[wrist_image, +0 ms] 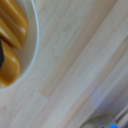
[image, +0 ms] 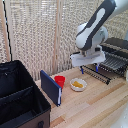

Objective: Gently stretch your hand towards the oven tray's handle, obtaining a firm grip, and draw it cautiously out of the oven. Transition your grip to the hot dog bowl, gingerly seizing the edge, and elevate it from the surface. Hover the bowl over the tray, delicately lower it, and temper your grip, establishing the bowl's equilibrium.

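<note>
**Jaws open beside the bowl**

Frankly, the jaws stand open, though in the exterior view the gripper (image: 83, 69) shows only as blurred blue tips under the white wrist block, and the wrist view gives just a grey-blue smear at one corner. Those tips hang beside the hot dog bowl (image: 78, 84), apart from it. In the wrist view, the bowl (wrist_image: 31, 47) is cut off at the frame edge, with yellow-orange pieces inside. Beyond the bowl, to the exterior view's right, the oven tray (image: 111, 65) sticks out from the oven (image: 118, 46), itself cropped. The oven tray's handle (image: 96, 74) lies nearest the bowl. A red cup (image: 60, 81) and blue board (image: 50, 87) stand on the bowl's other side, with a black case (image: 20, 97) beyond them on the wooden table (image: 95, 107).
</note>
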Robot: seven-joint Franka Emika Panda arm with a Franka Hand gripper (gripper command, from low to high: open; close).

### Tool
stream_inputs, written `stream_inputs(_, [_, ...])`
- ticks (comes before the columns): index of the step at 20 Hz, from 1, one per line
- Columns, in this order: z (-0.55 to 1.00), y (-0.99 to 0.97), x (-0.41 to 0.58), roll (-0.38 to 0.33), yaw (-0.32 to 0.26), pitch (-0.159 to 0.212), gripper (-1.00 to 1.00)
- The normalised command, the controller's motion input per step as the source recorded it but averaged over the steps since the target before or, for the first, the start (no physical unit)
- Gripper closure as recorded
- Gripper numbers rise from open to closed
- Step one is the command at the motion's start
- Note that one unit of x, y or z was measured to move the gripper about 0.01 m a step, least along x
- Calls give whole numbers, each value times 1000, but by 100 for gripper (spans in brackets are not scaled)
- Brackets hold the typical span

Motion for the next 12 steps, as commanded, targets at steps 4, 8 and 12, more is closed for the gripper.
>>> stream_inputs(4, [-434,0,8,82,0,-94,-100])
stream_inputs(8, [-346,0,0,44,0,-21,-100])
stream_inputs(12, [-263,0,0,23,4,-2,-100])
